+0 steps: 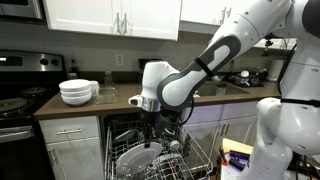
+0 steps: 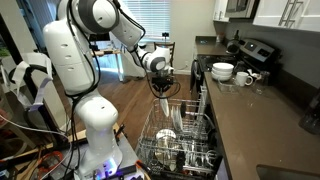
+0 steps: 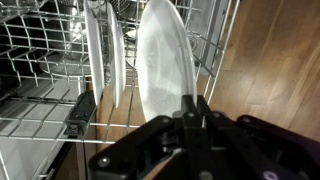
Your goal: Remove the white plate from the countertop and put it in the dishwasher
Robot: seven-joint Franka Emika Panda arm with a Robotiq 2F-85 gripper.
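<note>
My gripper [image 3: 195,105] is shut on the rim of the white plate [image 3: 165,60], which hangs upright and edge-on among the wires of the pulled-out dishwasher rack [image 3: 40,60]. In both exterior views the gripper [image 1: 150,128] [image 2: 163,92] points straight down over the rack [image 1: 205,160] [image 2: 185,145], with the plate [image 1: 135,158] [image 2: 165,110] below the fingers. I cannot tell whether the plate's lower edge rests on the rack.
Two other white plates [image 3: 97,50] stand in the rack just beside the held one. White bowls [image 1: 78,92] [image 2: 222,71] and a mug sit on the countertop [image 1: 120,103]. A stove [image 1: 15,100] stands beside the counter. Wooden floor [image 3: 270,70] lies beyond the rack.
</note>
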